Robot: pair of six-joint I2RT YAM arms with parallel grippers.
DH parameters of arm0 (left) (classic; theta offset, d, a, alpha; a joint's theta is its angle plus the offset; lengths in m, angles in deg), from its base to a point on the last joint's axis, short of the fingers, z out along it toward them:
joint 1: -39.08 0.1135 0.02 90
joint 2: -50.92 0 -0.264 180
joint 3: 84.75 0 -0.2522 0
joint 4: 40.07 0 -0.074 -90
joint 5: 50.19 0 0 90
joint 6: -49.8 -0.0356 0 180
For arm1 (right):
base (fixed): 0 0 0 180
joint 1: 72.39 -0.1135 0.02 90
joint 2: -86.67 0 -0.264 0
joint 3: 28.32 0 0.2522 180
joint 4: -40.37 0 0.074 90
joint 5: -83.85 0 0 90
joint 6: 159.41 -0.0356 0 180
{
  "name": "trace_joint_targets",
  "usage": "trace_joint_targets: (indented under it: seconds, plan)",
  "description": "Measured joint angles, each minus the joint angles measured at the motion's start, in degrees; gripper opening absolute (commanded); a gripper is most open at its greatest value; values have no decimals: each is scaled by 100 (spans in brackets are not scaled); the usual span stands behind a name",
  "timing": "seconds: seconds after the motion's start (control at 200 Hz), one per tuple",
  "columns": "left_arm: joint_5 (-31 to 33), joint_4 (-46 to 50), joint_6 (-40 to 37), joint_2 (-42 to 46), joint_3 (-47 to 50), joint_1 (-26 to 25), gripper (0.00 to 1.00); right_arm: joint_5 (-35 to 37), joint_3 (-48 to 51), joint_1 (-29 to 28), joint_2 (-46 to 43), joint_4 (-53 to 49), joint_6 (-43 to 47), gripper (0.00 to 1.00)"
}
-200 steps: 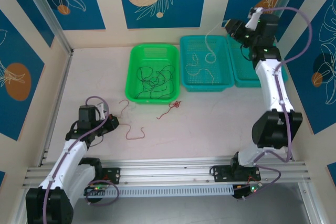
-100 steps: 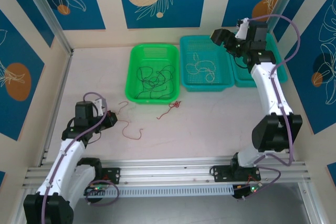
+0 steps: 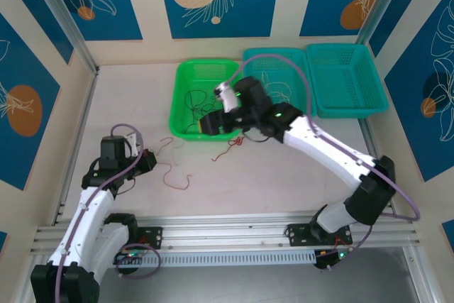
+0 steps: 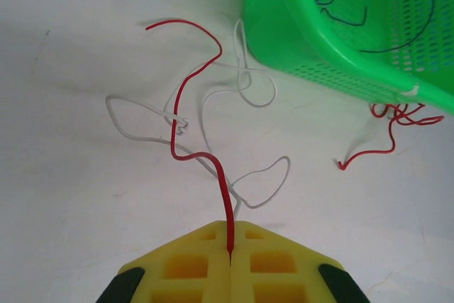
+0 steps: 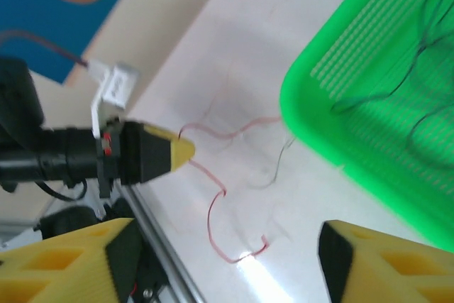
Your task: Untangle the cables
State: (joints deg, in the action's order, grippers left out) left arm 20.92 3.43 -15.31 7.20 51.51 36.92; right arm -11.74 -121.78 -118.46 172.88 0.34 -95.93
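My left gripper (image 4: 229, 250) is shut partway along a red cable (image 4: 186, 83), which curls across the table over a pale whitish cable (image 4: 264, 97). From above, the left gripper (image 3: 147, 162) sits left of that red cable (image 3: 175, 172). A second red cable (image 3: 235, 142) lies by the front edge of the green basket (image 3: 179, 90), which holds black cables (image 3: 206, 101). More whitish cables (image 3: 273, 89) lie in the near teal basket. My right gripper (image 3: 207, 125) hangs open over the green basket's front edge. Its wrist view has nothing between the fingers (image 5: 64, 260).
A second teal basket (image 3: 345, 79) stands at the back right. The green basket's wall (image 4: 312, 47) is close to the tangled strands. A metal rail (image 3: 227, 235) runs along the near edge. Blue-patterned walls enclose the table on three sides.
The right arm has swung from the teal baskets at the back right down to the green basket's front edge. The whitish cable it lifted now lies in the teal basket. My left gripper drew slightly left.
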Motion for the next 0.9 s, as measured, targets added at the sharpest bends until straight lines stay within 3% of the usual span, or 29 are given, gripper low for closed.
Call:
trace_joint_targets:
  seconds: [0.25,0.505,0.64,0.78,0.9]
  plan:
    - [509,310,-138,-341,-127,0,0,1056,-330,-951,1290,-118,-267,65]
    - [614,422,-398,-713,-297,0,0,1370,-590,-1427,2039,-177,-492,78]
    - [597,442,-452,-804,-299,0,0,1541,-931,-1591,2507,-118,-511,79]
    - [586,442,-450,-769,-299,-2,0,1762,-1222,-1650,3088,74,-728,74]
    - [590,448,-450,-780,-299,-2,0,1943,-1646,-1650,3689,186,-927,58]
